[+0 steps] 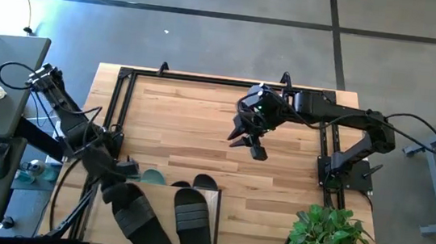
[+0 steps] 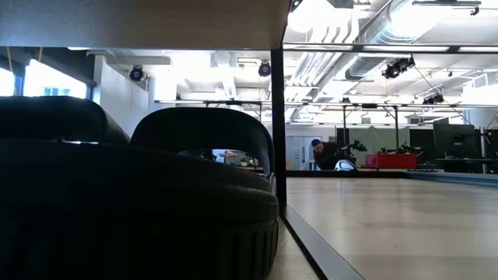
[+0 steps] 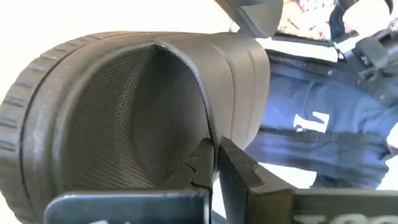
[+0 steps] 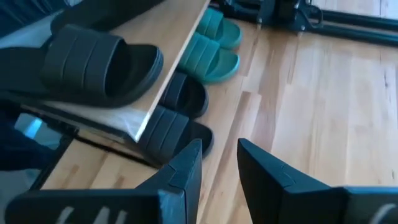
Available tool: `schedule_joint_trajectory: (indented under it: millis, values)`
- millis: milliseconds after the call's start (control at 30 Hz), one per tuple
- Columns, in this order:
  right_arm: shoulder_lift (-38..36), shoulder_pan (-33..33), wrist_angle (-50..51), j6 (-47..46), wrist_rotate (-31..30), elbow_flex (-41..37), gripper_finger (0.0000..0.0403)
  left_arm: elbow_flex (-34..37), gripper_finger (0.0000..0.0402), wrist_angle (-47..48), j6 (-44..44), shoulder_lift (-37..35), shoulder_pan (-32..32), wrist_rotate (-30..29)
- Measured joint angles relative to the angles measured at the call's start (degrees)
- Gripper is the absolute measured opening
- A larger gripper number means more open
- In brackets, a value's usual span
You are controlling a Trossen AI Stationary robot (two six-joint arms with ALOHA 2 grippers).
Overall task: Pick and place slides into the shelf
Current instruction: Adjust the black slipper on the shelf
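Jaws of my left gripper (image 3: 214,165) pinch the strap of a black rubber slide (image 1: 139,215) lying lengthwise along the light-wood shelf top (image 1: 216,199) at the desk's near edge; right gripper (image 1: 247,139) hovers released mid-desk.

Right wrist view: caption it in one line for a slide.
Open right gripper hovers over the tabletop, facing the shelf with black slides on top and green slides below.

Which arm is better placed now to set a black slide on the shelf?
The left. Its pincer is shut on the strap of a black slide at the shelf. The right pincer hangs open and empty over the table's middle.
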State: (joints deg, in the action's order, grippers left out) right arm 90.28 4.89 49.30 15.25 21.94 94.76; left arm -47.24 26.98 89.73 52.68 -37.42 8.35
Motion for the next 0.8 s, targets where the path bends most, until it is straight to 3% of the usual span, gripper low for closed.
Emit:
schedule_joint_trajectory:
  millis: [300,500,800]
  values:
    - [0.8,0.0,0.4,-2.8,0.8,0.0,0.0094,0.0,0.0,0.8,-11.2,0.3,13.0,16.9]
    - [0.9,-0.2,0.5,-5.0,1.7,0.0,0.0094,0.0,0.0,5.2,-17.6,1.0,19.9,23.1]
    - [4.9,-0.4,-1.1,-10.5,14.4,0.0,0.0094,-0.1,0.0,4.0,-27.9,6.4,26.0,28.2]
